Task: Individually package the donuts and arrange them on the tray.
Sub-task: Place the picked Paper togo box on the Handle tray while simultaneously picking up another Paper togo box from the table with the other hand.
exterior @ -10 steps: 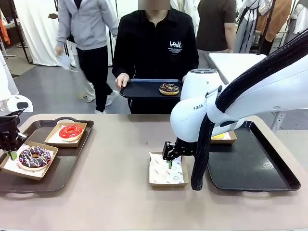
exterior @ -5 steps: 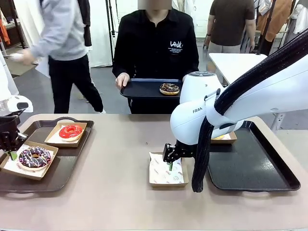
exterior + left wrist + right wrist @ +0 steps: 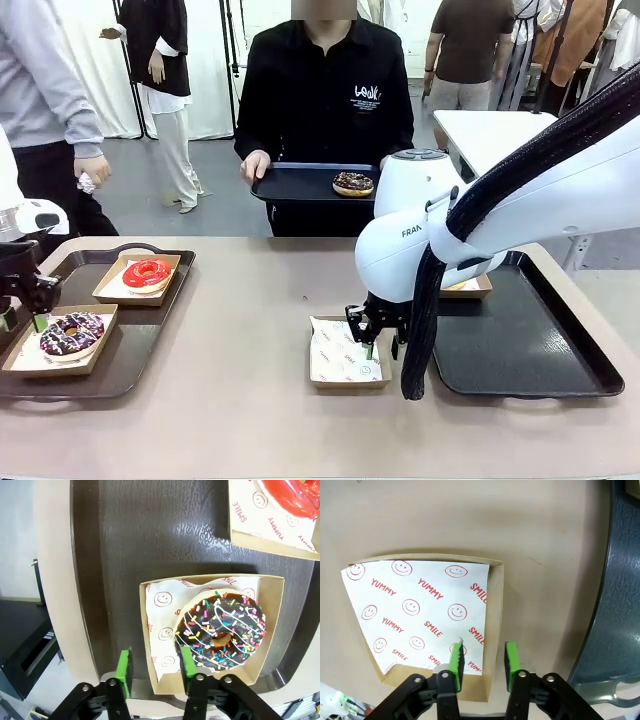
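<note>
Our right claw straddles the wall of the empty paper-lined cardboard box, jaws apart; it's light and flimsy, so we'd pinch that rim.

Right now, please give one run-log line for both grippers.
left gripper: open, astride wall of donut box | right gripper: open, astride wall of empty box
</note>
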### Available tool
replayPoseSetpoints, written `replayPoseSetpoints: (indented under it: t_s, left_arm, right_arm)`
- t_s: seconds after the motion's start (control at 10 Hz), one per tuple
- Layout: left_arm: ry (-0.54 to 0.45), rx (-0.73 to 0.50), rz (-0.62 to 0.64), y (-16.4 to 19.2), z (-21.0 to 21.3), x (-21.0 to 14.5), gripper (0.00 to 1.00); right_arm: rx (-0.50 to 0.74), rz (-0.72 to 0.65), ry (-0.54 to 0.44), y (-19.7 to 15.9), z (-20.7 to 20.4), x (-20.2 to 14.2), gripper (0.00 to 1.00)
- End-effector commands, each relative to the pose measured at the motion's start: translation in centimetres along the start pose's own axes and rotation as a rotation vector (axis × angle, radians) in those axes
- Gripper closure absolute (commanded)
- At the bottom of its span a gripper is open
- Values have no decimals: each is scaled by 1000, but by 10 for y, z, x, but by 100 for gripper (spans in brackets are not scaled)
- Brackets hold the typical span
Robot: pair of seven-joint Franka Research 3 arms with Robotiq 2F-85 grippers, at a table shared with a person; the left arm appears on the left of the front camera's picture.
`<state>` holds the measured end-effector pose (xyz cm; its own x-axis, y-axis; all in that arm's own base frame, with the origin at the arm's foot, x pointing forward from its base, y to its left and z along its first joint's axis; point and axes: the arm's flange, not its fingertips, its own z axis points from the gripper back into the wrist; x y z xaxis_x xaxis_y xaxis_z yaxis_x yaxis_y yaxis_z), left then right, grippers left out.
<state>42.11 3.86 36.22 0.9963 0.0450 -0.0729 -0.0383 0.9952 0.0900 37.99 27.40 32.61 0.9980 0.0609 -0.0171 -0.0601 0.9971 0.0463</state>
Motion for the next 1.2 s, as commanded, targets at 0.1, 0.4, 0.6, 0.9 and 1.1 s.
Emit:
replayPoseSetpoints:
  t_s: [0.1, 0.4, 0.6, 0.9, 1.1]
  left_arm:
    - [-14, 9, 17, 1, 2, -1, 5]
    - [-12, -2, 18, 2, 3, -2, 0]
    - [-16, -13, 20, 4, 6, -4, 0]
    - [36, -191, -40, 26, 28, -18, 0]
    - [36, -446, -91, 77, 57, -28, 0]
  right_arm:
    - [-14, -24, -32, 2, -7, 1, 100]
    - [-3, -35, -30, 2, -7, 2, 100]
    - [-7, -40, -34, 3, -7, 2, 100]
    - [21, -51, -21, 9, 30, -1, 100]
    - [19, -22, -50, 9, 91, 1, 100]
